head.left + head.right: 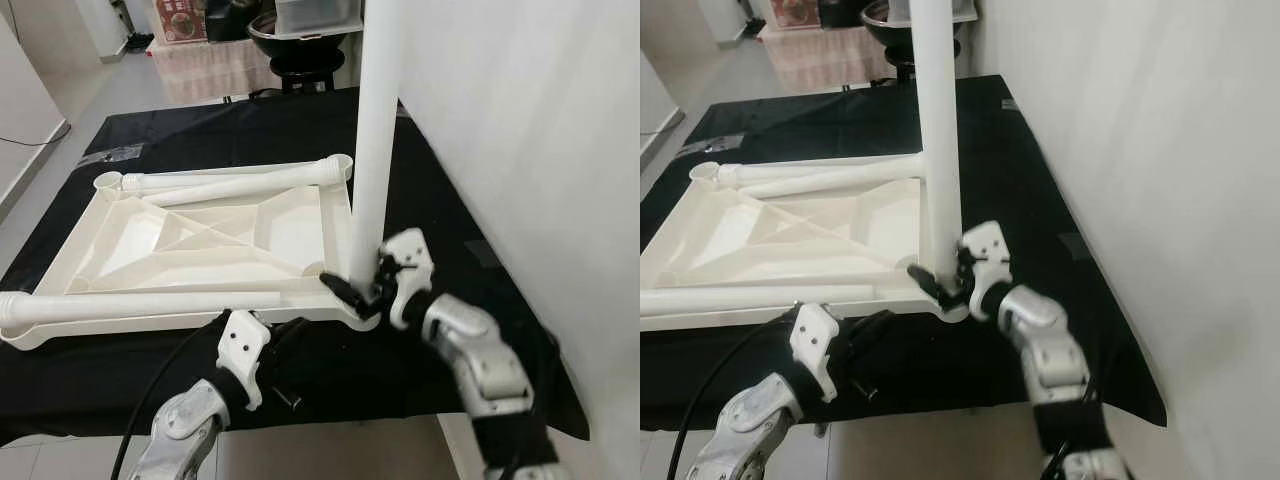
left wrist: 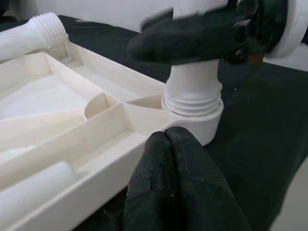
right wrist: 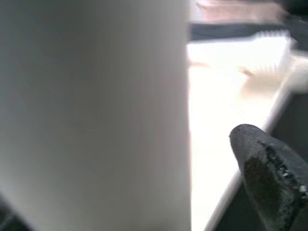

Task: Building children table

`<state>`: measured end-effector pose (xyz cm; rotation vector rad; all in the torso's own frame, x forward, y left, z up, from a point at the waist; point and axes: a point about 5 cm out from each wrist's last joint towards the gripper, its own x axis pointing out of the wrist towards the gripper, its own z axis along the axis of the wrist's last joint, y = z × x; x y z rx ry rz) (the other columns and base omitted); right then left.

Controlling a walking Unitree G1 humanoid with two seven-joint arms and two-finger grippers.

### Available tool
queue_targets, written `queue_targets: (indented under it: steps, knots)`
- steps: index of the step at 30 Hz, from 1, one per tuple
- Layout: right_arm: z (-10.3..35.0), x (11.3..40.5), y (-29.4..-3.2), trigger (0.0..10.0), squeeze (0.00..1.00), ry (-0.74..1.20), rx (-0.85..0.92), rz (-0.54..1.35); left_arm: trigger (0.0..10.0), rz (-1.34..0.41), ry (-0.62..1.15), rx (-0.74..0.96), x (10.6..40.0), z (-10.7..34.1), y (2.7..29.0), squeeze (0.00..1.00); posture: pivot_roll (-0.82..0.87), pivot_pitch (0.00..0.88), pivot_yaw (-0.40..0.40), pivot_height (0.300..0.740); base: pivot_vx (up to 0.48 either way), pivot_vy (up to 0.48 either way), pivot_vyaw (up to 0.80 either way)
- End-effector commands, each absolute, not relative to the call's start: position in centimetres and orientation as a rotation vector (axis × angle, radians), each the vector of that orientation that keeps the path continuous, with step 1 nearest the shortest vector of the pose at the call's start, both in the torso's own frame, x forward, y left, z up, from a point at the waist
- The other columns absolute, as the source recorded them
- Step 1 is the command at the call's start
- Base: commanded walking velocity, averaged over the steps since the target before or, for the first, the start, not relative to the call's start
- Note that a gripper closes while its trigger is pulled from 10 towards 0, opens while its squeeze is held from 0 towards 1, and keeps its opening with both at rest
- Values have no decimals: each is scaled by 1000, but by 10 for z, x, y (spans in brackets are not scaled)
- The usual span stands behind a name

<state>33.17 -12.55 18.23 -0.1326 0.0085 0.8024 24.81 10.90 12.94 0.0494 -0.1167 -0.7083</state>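
On the black-covered table (image 1: 130,370) an upturned white plastic tabletop (image 1: 200,240) lies rib-side up, its underside a tray of crossed stiffening ribs. Furthest left, a loose table leg (image 1: 150,303) lies along the near rim, its threaded end overhanging the left corner. Another loose leg (image 1: 240,183) rests across the far rim beside an empty corner socket (image 1: 107,182).

Moving right, the left claw (image 1: 285,375) sits low at the near edge of the tabletop, its two black fingers (image 2: 178,192) pressed together with nothing between them, just in front of the near right corner socket (image 2: 195,113). It does not appear to be bracing the tabletop, so the tray could turn or skid on the cloth if the leg is twisted hard.

Right again, the upright leg (image 1: 375,130) stands in that corner socket, and the left wrist view shows several threads above the collar, so it looks only partly screwed in. The right claw (image 1: 365,285) is open around the leg just above the socket, one finger (image 3: 269,178) wrapped past the white tube.

The chief risk, as I judge it, is cross-threading: the claw is very low on a tall leg, so any lean at the top would jam the threads. A slipping grip on smooth plastic would turn nothing. Letting go too soon could allow the leg to topple toward the white wall (image 1: 540,130) close on the right.
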Motion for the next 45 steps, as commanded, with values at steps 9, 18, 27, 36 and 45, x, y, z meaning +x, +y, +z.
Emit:
queue_targets:
  steps: [9, 18, 27, 36, 45]
  knots:
    - [185, 349, -128, 9373, 0, 91, -152, 1132, 10000, -699, -74, 36, 249, 120, 108, 0, -74, 112, 25, 740, 0, 0, 0]
    - [185, 352, -137, 0, 0, 97, -122, 1159, 10000, -702, -75, 27, 248, 120, 107, 0, -76, 116, 27, 740, 0, 0, 0]
    - [172, 343, -146, 0, 0, 72, -143, 974, 10000, -702, -78, 23, 248, 121, 108, 0, -96, 134, 24, 740, 0, 0, 0]
    - [124, 309, -111, 0, 0, 106, -96, 284, 10000, -703, -75, 18, 250, 121, 113, 0, -134, 129, 39, 740, 0, 0, 0]
    - [132, 321, -108, 10000, 0, 79, -57, 344, 10000, -675, -82, 17, 254, 121, 113, 0, -115, 123, 35, 740, 0, 0, 0]
